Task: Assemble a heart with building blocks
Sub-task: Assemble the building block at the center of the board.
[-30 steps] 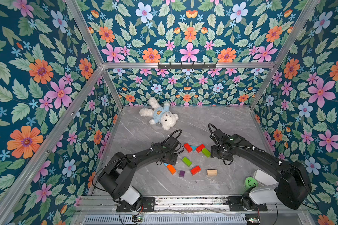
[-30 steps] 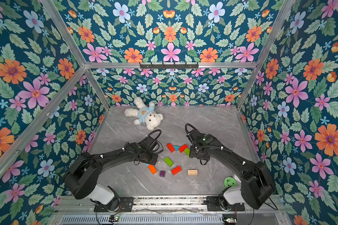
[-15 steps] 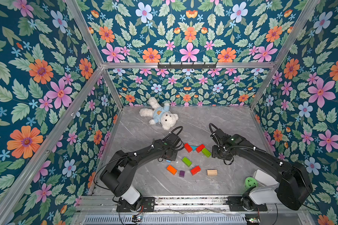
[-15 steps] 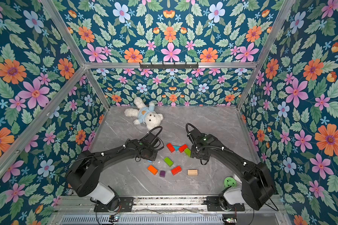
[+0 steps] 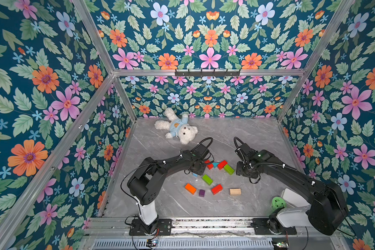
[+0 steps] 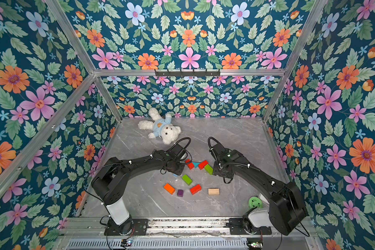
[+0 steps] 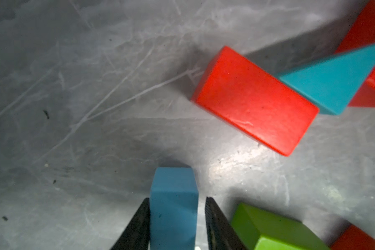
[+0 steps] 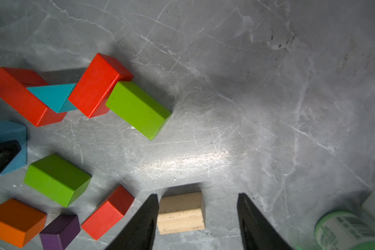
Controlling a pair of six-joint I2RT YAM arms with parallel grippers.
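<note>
My left gripper point(image 7: 177, 198) is open around the light blue brick point(image 7: 173, 205): one finger touches it and a narrow gap shows at the other. That brick point(image 5: 194, 174) lies on the table beside a red brick point(image 5: 209, 166). This red brick, the teal triangle point(image 5: 215, 165), a second red brick point(image 5: 222, 164) and a green brick point(image 5: 228, 169) touch in a row, part of the heart. Loose in front lie a green brick point(image 5: 207, 179), an orange brick point(image 5: 190, 188), the purple cube point(image 5: 201, 192), a red brick point(image 5: 216, 189) and the plain-wood brick point(image 5: 235, 191). My right gripper point(image 8: 197, 194) hangs open above the table, holding nothing.
A white teddy bear point(image 5: 178, 129) in a blue shirt lies at the back of the grey table point(image 5: 247, 134). A tub with a green perforated lid point(image 5: 278, 203) sits by the right arm's base. Flowered walls close in three sides.
The left gripper narrowed around the light blue brick and slid it back and right toward the red brick. The right jaws narrowed a little; that arm barely moved.
</note>
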